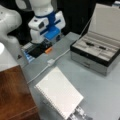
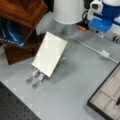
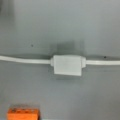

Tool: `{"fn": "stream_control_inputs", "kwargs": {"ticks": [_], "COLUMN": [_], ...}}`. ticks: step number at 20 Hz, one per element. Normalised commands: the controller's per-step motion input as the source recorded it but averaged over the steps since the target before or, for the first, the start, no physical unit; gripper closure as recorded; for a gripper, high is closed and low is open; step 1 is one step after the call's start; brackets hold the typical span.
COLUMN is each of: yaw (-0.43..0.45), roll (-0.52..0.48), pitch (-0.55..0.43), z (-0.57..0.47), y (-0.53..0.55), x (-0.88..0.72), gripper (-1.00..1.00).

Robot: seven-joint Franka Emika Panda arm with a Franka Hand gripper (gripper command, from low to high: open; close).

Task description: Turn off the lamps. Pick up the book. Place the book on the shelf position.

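So the claw (image 1: 41,46) sits at a front view's top left, hanging well above the grey surface (image 1: 100,92) under the white and blue wrist block, and honestly I can't tell if its fingers are apart or together since the dark tip just blurs into the stuff below it. In the wrist view there are no fingers showing at all, just the white inline cord switch (image 3: 67,65) dead center on its white cord (image 3: 22,60), with a little orange block (image 3: 23,113) at the bottom edge. That same switch (image 1: 50,61) lies on the surface well below the claw in a front view, apart from it, and the orange block (image 1: 48,50) is well below the claw tip. The lamp shade (image 2: 68,11), smooth and cream-white, stands at a front view's top, just beside the blue wrist part. The book (image 1: 59,92), a white spiral-bound notebook, lies propped at a tilt on a small metal stand, well away from the claw, nothing holding it. The shelf position (image 1: 13,95), the glossy reddish-brown wood top, is at a front view's bottom left, close beside the book. An open grey case (image 1: 96,53) with compartments sits on the right.
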Motion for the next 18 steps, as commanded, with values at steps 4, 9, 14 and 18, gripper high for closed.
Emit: {"fn": "stream_control_inputs", "kwargs": {"ticks": [4,9,14,18], "yaw": [0.096,0.196,0.259,0.282], "roll": [-0.065,-0.065,-0.137,-0.170], "pitch": [0.330,0.315,0.306,0.285], "z": [0.29,0.34,0.21,0.10], "y": [-0.02,-0.07,-0.18,-0.23], "x": [0.65,0.62,0.72,0.71], "gripper": [-1.00,-1.00,-1.00,-1.00]}}
